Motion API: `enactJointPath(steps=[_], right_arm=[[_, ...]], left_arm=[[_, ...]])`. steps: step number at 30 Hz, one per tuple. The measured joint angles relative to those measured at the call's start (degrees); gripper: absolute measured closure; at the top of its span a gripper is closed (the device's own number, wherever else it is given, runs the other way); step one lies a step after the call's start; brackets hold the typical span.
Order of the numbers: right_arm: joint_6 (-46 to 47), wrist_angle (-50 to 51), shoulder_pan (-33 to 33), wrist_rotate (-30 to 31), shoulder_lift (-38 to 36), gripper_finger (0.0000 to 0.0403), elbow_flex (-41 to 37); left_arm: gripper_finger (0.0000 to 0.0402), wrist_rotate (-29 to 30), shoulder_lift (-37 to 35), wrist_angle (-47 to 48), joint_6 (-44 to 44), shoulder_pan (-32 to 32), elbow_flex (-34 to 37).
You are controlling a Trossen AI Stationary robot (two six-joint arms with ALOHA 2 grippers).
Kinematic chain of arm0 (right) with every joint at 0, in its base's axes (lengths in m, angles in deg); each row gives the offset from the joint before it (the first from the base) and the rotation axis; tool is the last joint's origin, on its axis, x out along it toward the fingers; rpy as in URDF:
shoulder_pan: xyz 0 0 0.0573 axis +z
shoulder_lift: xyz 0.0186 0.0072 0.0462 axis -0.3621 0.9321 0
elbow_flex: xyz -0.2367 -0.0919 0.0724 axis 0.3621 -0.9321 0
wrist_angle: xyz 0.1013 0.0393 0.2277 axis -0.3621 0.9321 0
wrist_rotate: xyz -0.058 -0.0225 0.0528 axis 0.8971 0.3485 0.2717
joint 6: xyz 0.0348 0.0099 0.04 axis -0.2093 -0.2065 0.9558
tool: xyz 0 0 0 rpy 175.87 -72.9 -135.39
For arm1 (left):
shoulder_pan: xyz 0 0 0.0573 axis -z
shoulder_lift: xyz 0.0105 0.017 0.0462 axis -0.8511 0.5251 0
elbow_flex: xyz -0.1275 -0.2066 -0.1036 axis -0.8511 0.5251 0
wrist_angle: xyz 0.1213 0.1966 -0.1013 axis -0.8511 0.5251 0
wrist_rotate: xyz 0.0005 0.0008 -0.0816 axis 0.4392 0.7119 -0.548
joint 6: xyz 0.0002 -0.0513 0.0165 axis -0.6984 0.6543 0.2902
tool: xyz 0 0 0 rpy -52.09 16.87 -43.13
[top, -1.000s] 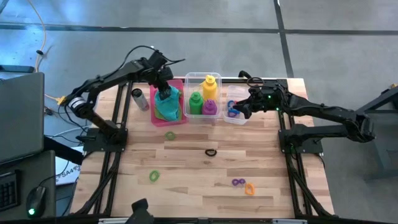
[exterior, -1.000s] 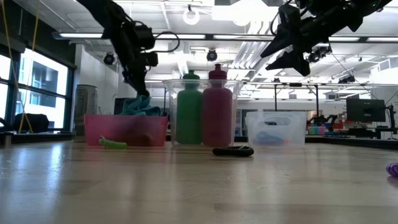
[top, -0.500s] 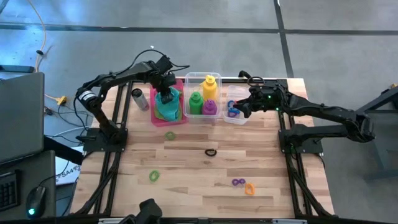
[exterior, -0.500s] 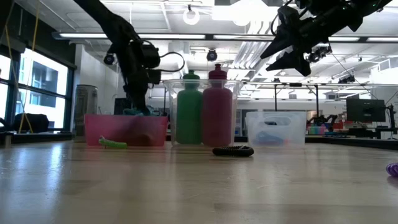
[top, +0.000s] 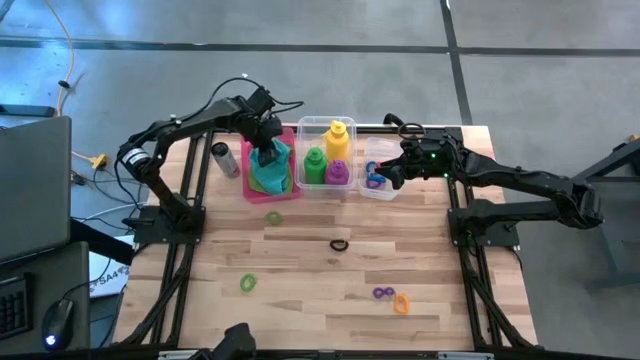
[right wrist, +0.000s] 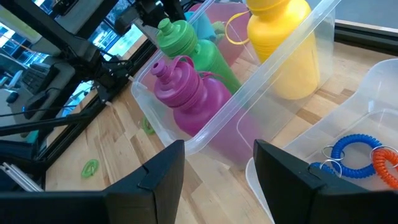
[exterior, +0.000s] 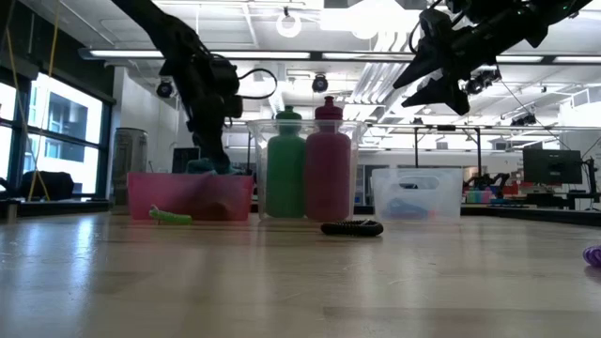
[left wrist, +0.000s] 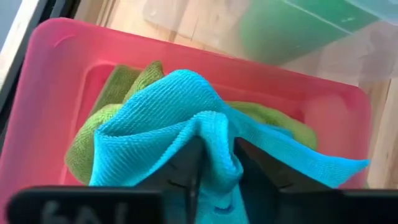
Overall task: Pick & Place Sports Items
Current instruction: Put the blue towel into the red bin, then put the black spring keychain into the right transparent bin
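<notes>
Nearest you on the bench (top: 300, 300), loose rings lie well apart: an orange ring (top: 402, 303) just beside a purple ring (top: 380, 293) toward your right, a green ring (top: 248, 284) toward your left, then a black ring (top: 339, 244) near the middle and another green ring (top: 274, 217) just in front of the pink bin (top: 247, 170).

Farther back, your left pincer (left wrist: 214, 163) is down inside the pink bin. Its fingers (left wrist: 186, 163) stand narrowly parted with a fold of the teal cloth (left wrist: 180, 118) bunched between them; the cloth lies on the lime green cloth (left wrist: 87, 143), both in the bin. You cannot tell from the wrist view whether the fold is gripped or merely lying between the fingers.

Beside the pink bin stands a clear bin (right wrist: 280, 81) holding the green bottle (right wrist: 193, 50), the purple bottle (right wrist: 193, 93) and the yellow bottle (right wrist: 283, 43), all upright. A grey cylinder (top: 224, 158) stands on the other side of the pink bin.

Your right pincer (right wrist: 214, 168) hangs in the air above the smaller clear bin (top: 366, 190), fingers (right wrist: 158, 171) spread moderately wide and holding nothing. In that bin lie a blue ring (right wrist: 356, 151) and an orange ring (right wrist: 387, 163), touching
</notes>
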Motion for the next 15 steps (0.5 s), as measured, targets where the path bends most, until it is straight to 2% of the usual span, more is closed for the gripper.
enactJointPath(steps=[4,7,15], right_arm=[[0.0,0.0,0.0,0.0,0.0,0.0219,0.0],[0.0,0.0,0.0,0.0,0.0,0.0219,0.0],[-0.2,0.0,0.0,0.0,0.0,0.0219,0.0]], left_arm=[[0.0258,0.0,-0.6,0.9,0.5,0.0,0.0],[0.0234,0.0,-1.7,1.6,0.7,0.0,0.0],[0.0225,0.4,-7.1,1.6,0.8,0.0,0.0]])
